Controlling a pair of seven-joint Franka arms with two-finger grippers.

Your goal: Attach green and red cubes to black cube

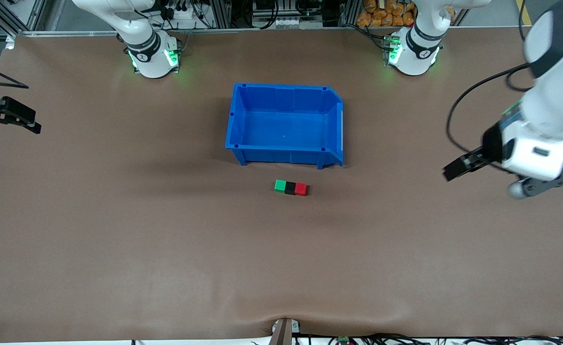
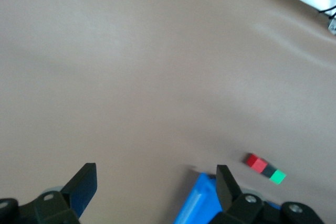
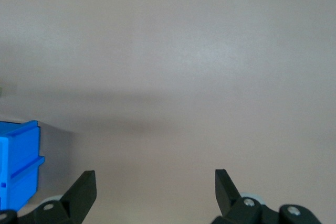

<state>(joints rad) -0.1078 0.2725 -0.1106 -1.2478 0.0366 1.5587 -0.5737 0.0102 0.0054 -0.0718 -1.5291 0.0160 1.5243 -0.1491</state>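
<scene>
Blue bin (image 1: 286, 125) crowds cube row (image 1: 290, 187) (elsewhere open).

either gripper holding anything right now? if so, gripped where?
Nothing is held. Left gripper and right gripper are both open and empty over bare table. The small green cube, matte black cube and red cube sit joined in a row.

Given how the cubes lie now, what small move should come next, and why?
Probably none beyond holding both arms clear: the small green cube, matte black cube and small red cube already sit joined in a row. The left gripper and right gripper are open, empty, away at the table's ends.
</scene>
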